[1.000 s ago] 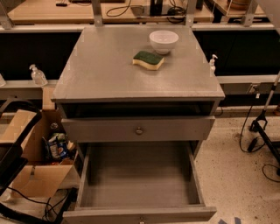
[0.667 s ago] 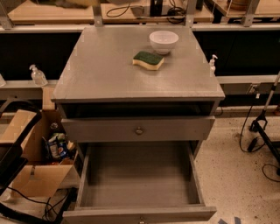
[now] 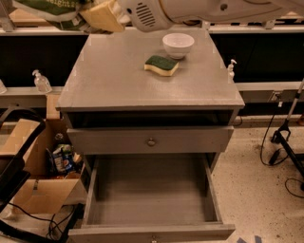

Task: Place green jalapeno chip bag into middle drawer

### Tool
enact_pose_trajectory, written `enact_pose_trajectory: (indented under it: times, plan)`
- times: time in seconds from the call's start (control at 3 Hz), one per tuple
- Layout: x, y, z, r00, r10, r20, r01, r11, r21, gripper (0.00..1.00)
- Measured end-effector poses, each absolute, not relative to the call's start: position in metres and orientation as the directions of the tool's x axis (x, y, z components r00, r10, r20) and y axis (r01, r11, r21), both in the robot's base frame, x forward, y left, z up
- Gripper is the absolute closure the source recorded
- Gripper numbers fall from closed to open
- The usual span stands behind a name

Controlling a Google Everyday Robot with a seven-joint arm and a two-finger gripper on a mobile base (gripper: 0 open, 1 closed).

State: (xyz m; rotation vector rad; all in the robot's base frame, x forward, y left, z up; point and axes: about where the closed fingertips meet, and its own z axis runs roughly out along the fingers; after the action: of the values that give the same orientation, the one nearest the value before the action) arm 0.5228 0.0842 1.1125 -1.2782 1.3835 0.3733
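You have the gripper [image 3: 97, 16] at the top left edge of the view, above the back left corner of the grey cabinet top [image 3: 118, 83], with its tan fingers clamped on the green jalapeno chip bag [image 3: 45, 8]. The bag is shiny green foil with pale lettering, crumpled where it is held, and the frame cuts off its upper part. Well below it, the middle drawer [image 3: 152, 197] stands pulled out, its broad floor in plain view

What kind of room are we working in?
Likely a robotics lab: cables on the floor, a cardboard box beside the drawer cabinet, benches behind. The end effector at top left holds the green jalapeno chip bag.
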Motion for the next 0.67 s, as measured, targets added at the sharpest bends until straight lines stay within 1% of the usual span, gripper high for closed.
enact_pose_trajectory:
  times: [0.33,0.67]
  plan:
    - [0.524,0.083,1.103,0.240,-0.444,-0.863,-0.828,0.370,-0.421,1.00]
    - [0.512,0.083,1.079,0.227,-0.420,-0.879,-0.826,0.395,-0.402,1.00]
